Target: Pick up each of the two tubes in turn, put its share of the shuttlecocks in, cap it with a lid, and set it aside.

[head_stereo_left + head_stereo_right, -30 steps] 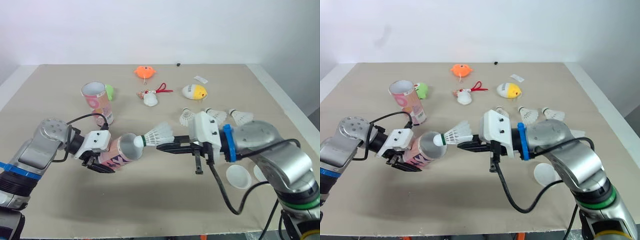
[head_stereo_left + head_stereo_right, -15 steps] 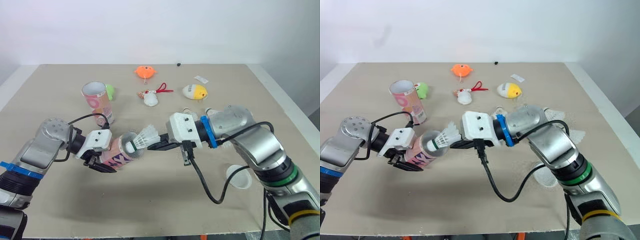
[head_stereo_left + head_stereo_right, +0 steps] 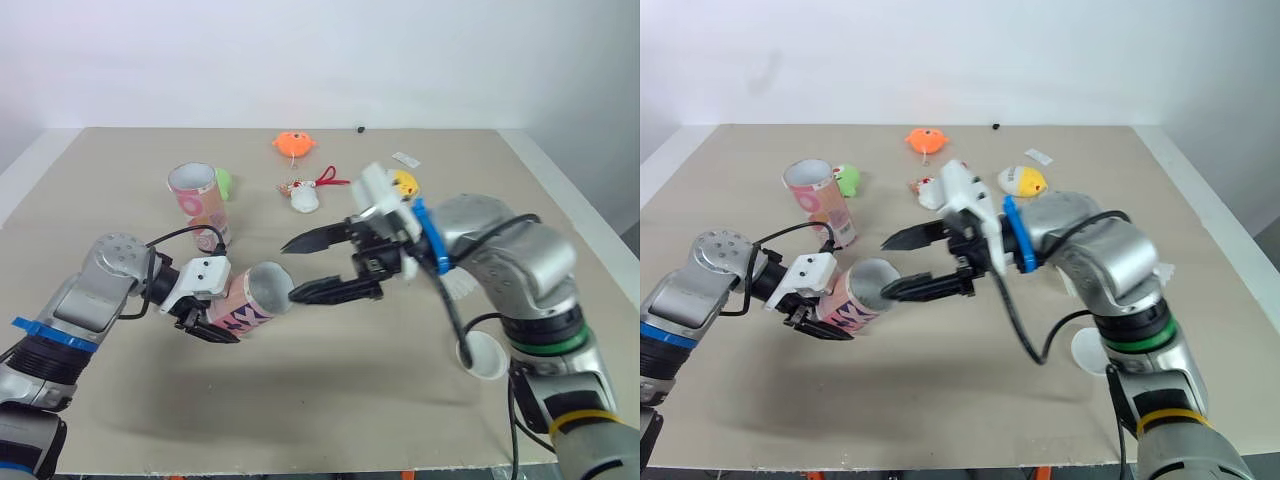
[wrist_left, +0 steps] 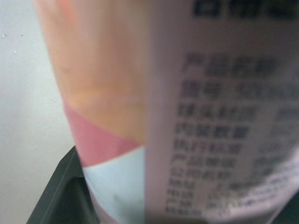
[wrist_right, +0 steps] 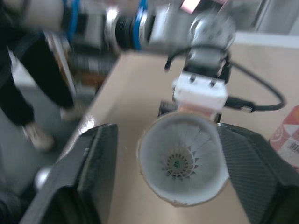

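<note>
at the lower right of the head view a white lid (image 3: 480,352) lies on the tan table (image 3: 330,420), just below the right forearm. left of centre, the left gripper (image 3: 200,312) is clamped on the closed end of a pink and white printed tube (image 3: 250,297). this tube is held tipped almost on its side, its open mouth turned toward the middle of the frame. in the right wrist view one shuttlecock (image 5: 180,163) sits deep inside it, feathered skirt facing the mouth. in the left wrist view the printed wall of the tube is pressed against a black finger.

the right gripper (image 3: 290,272) hangs just in front of that mouth, its two black fingers spread wide and empty, one tip above the rim and one level with it.

further up and to the left the second tube (image 3: 198,203) stands upright with its mouth open, well apart from the held one, and a green toy (image 3: 223,182) is just behind it. in the upper middle lie a white and red toy (image 3: 305,195) and, beyond it, an orange toy (image 3: 293,143). a yellow and white toy (image 3: 403,182) is partly hidden behind the right wrist, with a small white tag (image 3: 404,158) farther back.
</note>
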`<act>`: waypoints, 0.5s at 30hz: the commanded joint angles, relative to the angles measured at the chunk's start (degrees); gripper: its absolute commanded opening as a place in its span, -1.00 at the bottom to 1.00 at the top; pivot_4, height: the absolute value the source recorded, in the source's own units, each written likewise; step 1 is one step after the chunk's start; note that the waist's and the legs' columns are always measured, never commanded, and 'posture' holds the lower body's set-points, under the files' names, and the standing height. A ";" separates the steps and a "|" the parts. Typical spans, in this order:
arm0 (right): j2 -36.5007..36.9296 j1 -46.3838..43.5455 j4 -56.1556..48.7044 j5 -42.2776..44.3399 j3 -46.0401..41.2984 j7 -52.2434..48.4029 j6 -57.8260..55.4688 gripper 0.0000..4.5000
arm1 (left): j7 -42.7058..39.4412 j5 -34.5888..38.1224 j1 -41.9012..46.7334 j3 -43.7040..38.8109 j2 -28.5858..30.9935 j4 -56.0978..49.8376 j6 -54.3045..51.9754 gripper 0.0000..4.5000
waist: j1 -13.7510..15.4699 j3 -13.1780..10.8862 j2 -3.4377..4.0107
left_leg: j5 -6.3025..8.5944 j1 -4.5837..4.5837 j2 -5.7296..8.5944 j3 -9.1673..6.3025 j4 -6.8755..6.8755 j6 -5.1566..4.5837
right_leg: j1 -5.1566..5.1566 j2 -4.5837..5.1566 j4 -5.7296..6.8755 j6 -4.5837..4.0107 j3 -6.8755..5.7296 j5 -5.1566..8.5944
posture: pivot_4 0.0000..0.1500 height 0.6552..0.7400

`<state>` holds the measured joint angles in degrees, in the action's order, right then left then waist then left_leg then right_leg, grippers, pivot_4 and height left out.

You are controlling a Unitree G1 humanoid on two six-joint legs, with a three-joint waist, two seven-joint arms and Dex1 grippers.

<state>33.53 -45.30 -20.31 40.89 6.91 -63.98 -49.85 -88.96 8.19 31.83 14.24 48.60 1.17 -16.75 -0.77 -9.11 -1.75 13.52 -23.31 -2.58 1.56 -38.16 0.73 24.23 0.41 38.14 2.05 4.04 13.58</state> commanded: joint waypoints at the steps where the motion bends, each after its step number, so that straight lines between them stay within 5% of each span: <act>1: 5.39 10.87 -7.66 -0.70 -9.50 8.40 -1.51 0.52 | 1.36 0.43 -2.19 0.68 0.00 -2.34 -1.41 0.33 | 0.40 0.02 -0.02 | 0.00 -0.02 0.00 -0.04 0.01 0.00 | 0.00 0.01 -0.01 0.00 -0.03 0.02 | 1.00 1.00; 6: 4.51 23.68 -10.15 -13.01 -8.75 27.99 -3.55 0.52 | 2.13 0.98 -4.73 0.07 0.95 -4.56 -2.39 0.33 | -0.31 0.10 0.13 | 0.07 0.03 0.00 0.05 0.05 -0.08 | 0.05 -0.04 0.02 0.08 0.07 0.15 | 1.00 1.00; 15: -10.70 19.09 0.67 -25.92 -0.80 48.65 -5.43 0.52 | 2.30 1.24 -3.68 1.21 0.16 -5.28 -3.10 0.33 | -0.55 0.12 0.29 | -0.01 0.08 -0.04 0.10 -0.01 -0.18 | 0.08 -0.19 0.04 -0.15 0.20 0.05 | 1.00 1.00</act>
<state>23.90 -24.29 -21.43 17.24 6.09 -17.84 -56.90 -86.31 9.03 28.63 13.31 49.23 -3.01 -19.23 -1.32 -8.99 -1.46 13.50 -23.26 -2.61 1.65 -38.17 0.55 24.30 0.23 38.16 1.91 4.24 13.65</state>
